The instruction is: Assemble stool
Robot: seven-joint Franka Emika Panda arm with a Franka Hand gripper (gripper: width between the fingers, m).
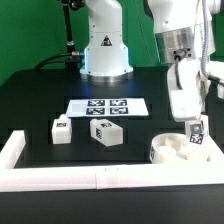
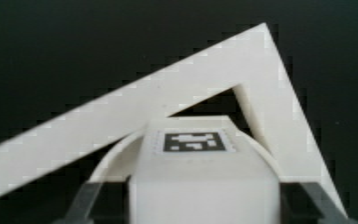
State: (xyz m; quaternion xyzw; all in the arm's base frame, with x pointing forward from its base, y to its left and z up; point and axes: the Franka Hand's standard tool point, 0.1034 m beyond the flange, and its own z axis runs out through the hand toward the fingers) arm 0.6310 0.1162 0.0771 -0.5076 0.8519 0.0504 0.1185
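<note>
Exterior legs: three are counted. A left leg (image 1: 61, 131) and a middle leg (image 1: 106, 131) lie on the counter (image 1: 150, 125).
Exterior seat: one seat (image 1: 170, 152) is set in the rail (image 1: 60, 180) corner, at the exterior view's right.
Exterior claw: the claw (image 1: 195, 128) is narrowed onto the held leg (image 1: 197, 137) over the seat's rim. Contact with the seat cannot be told.
Wrist leg: one held leg (image 2: 197, 141) is seen, tag showing, clamped between the fingers (image 2: 83, 203).
Wrist rail: one corner is seen behind.

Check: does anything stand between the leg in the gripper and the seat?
Nothing visible does. The gripper holds the leg right above the seat; the two loose legs lie well off toward the exterior view's left.
</note>
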